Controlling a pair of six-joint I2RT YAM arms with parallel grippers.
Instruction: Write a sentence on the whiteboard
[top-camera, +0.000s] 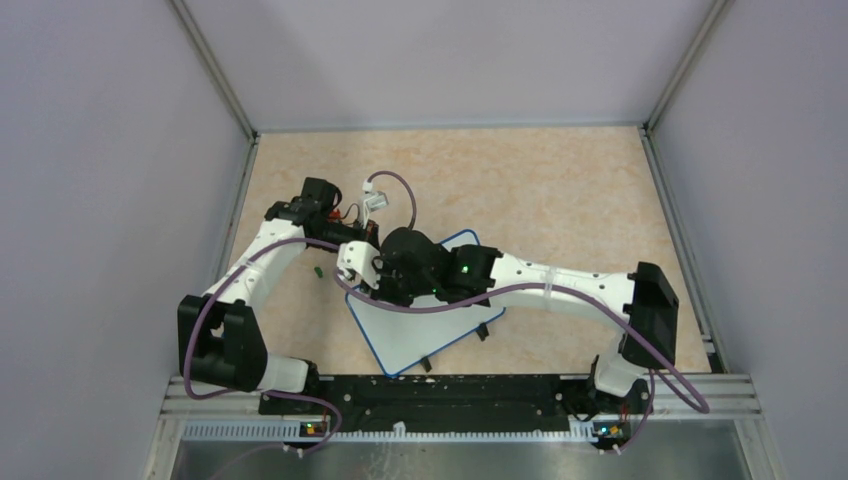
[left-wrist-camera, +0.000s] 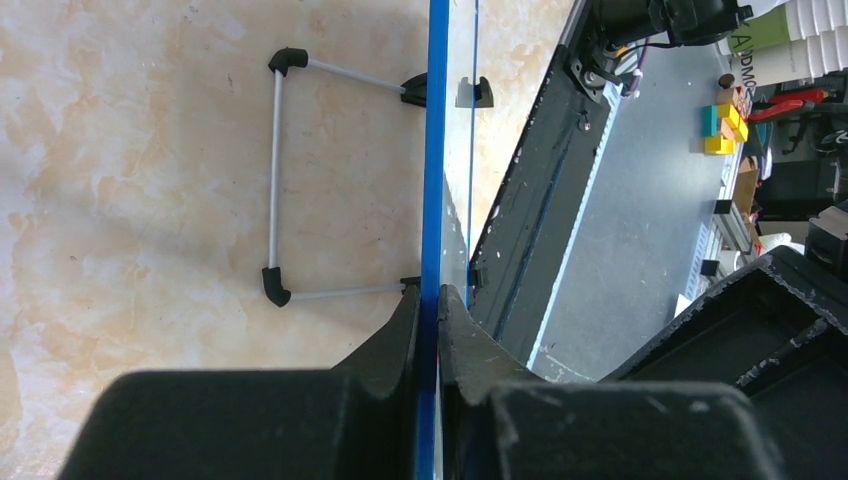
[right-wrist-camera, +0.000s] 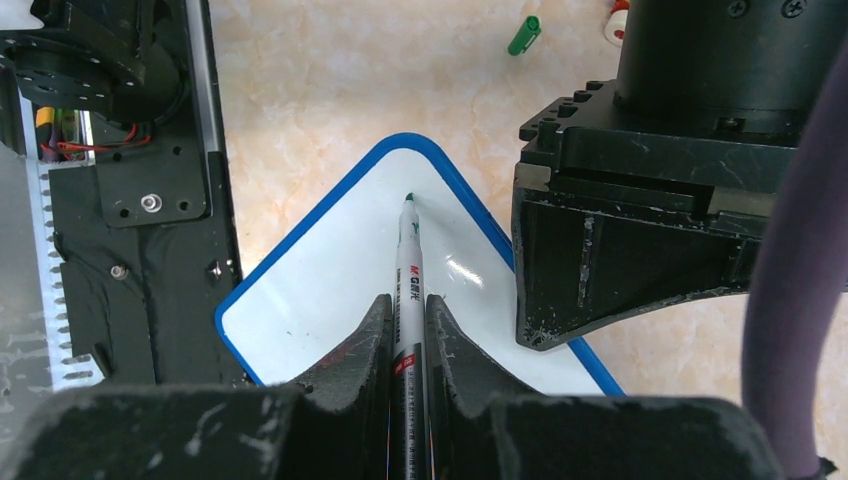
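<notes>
The whiteboard (top-camera: 440, 335) lies mid-table, white with a blue rim. My left gripper (top-camera: 358, 268) is at its far edge. In the left wrist view it (left-wrist-camera: 430, 300) is shut on the blue rim (left-wrist-camera: 433, 180). My right gripper (top-camera: 400, 270) is over the board's far part. In the right wrist view it (right-wrist-camera: 407, 300) is shut on a white marker pen (right-wrist-camera: 408, 265). The pen's green tip sits at the board's surface (right-wrist-camera: 320, 290) near a rounded corner. No green writing shows on the part of the board that I see; the sentence is not in view.
The pen's green cap (top-camera: 316, 269) lies on the table left of the board, also in the right wrist view (right-wrist-camera: 523, 35). The board's wire stand (left-wrist-camera: 275, 180) sticks out from its edge. A black rail (top-camera: 450, 395) runs along the near edge. Grey walls enclose the table.
</notes>
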